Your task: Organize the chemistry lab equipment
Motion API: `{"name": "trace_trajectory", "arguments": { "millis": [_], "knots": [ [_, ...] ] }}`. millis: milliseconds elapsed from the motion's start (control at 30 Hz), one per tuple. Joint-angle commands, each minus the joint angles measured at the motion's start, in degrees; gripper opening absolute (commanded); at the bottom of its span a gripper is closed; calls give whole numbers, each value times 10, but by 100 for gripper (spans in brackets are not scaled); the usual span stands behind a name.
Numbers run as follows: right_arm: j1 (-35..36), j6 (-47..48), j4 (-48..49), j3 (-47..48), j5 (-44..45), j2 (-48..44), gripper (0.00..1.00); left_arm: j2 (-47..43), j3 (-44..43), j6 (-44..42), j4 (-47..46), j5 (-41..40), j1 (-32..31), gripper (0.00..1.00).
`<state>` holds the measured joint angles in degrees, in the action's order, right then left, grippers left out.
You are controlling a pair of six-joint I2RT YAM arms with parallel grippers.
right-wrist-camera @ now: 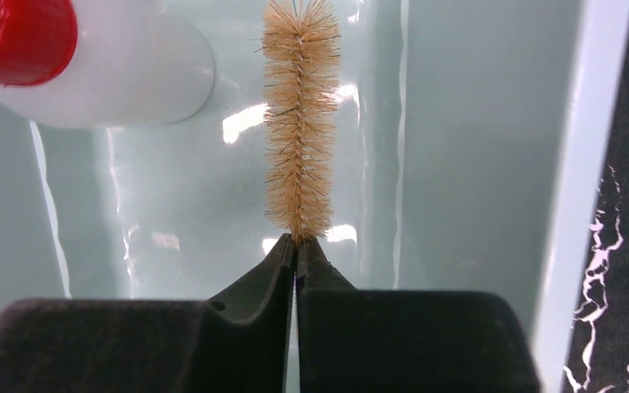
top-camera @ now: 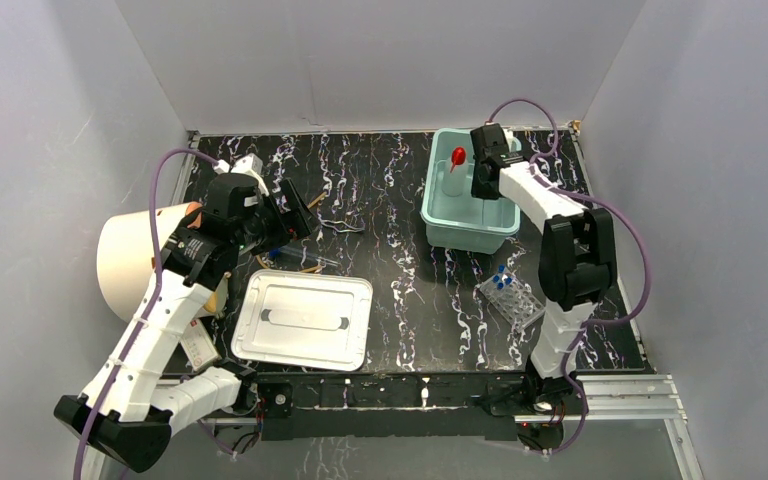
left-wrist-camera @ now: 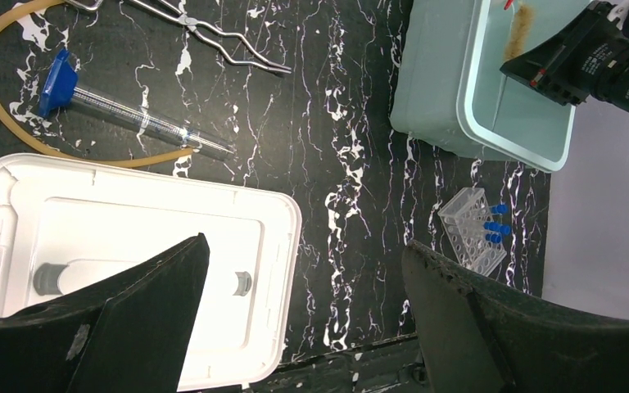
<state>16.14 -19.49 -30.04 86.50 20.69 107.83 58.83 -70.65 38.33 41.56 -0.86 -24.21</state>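
Bristle brush (right-wrist-camera: 299, 123): clamped at its stem by right gripper (right-wrist-camera: 296, 246), jaws closed, long axis directed up-frame, apparently suspended inside teal bin (right-wrist-camera: 475, 164).

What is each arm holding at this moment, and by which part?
The right gripper pinches a bristle brush at its stem, just below the bristles. The left gripper is open and holds nothing.

Squeeze bottle (right-wrist-camera: 106, 74) partly beyond frame edge.
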Motion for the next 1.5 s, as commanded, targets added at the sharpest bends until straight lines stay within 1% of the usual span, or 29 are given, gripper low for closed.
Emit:
{"name": "trace_trajectory", "arguments": {
  "millis": [0,100,133,267,433,500,600,733,833,900,1033,1133,1233,1333,1467],
  "knots": [
    [1,3,10,45,12,19,15,-3,-8,-12,-2,9,-1,87],
    [1,-4,-23,75,14,16,30,-2,-12,-16,-1,9,-1,87],
    [1,-5,-26,80,13,8,33,-1,-14,-18,-1,9,-1,87],
    [3,-5,-26,98,13,-32,33,-1,-20,-20,-2,9,-1,87],
    [29,-5,-26,131,13,-78,33,-14,-21,-20,-7,9,-1,87],
    [53,-5,-26,128,13,-105,33,-19,-24,-18,-8,8,-1,87],
    [108,-5,-26,111,13,-141,33,-22,-41,-18,-5,-2,-1,87],
    [158,-5,-26,65,13,-183,33,-26,-84,-26,3,-24,-1,87],
    [196,-5,-26,32,13,-195,33,-30,-124,-34,13,-58,-1,86],
    [234,-5,-26,35,13,-178,33,-37,-147,-40,17,-88,-1,85],
    [306,-5,-26,72,13,-110,33,-56,-186,-47,27,-154,-1,84],
    [332,-5,-26,84,13,-61,33,-68,-210,-56,36,-191,-1,84],
    [357,-5,-26,120,13,0,33,-66,-249,-71,47,-204,-1,85],
    [383,-5,-26,191,13,79,33,-57,-282,-81,60,-205,-1,86],
    [406,-5,-26,338,13,208,33,-48,-305,-82,74,-194,-1,87]
  ]
}}
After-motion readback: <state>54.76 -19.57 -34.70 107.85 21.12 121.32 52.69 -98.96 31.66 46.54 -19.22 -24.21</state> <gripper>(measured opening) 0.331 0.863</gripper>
